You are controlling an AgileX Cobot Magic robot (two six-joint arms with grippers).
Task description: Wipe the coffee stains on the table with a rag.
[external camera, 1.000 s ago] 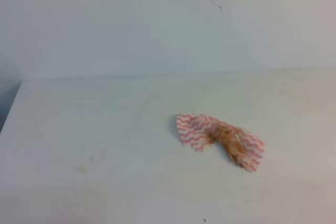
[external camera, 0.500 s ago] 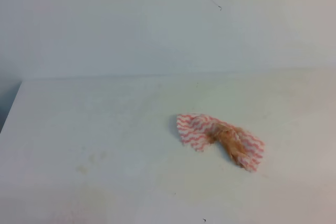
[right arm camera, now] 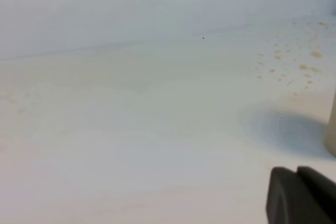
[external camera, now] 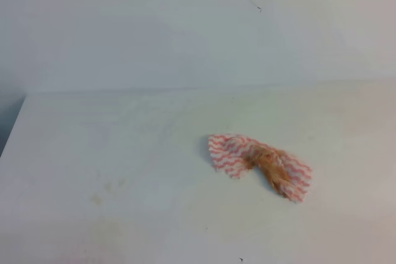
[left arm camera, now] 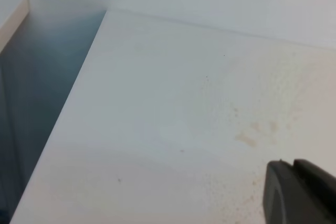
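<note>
The rag (external camera: 260, 165), pink-red and white zigzag cloth with an orange-brown soaked fold in its middle, lies crumpled on the white table (external camera: 124, 146), right of centre in the exterior high view. No glossy puddle of coffee stains shows in any view. Neither gripper appears in the exterior high view, and nothing touches the rag. In the left wrist view my left gripper (left arm camera: 292, 165) sits at the bottom right, its dark fingers pressed together and empty. My right gripper (right arm camera: 296, 171) looks the same in the right wrist view, shut with nothing in it.
Faint brown specks (right arm camera: 299, 61) dot the table at the far right, and pale smudges (left arm camera: 254, 134) lie ahead of the left gripper. A beige object (right arm camera: 332, 129) stands at the right edge. The table's left edge (left arm camera: 68, 114) drops to a dark gap. A white wall (external camera: 185, 23) rises behind.
</note>
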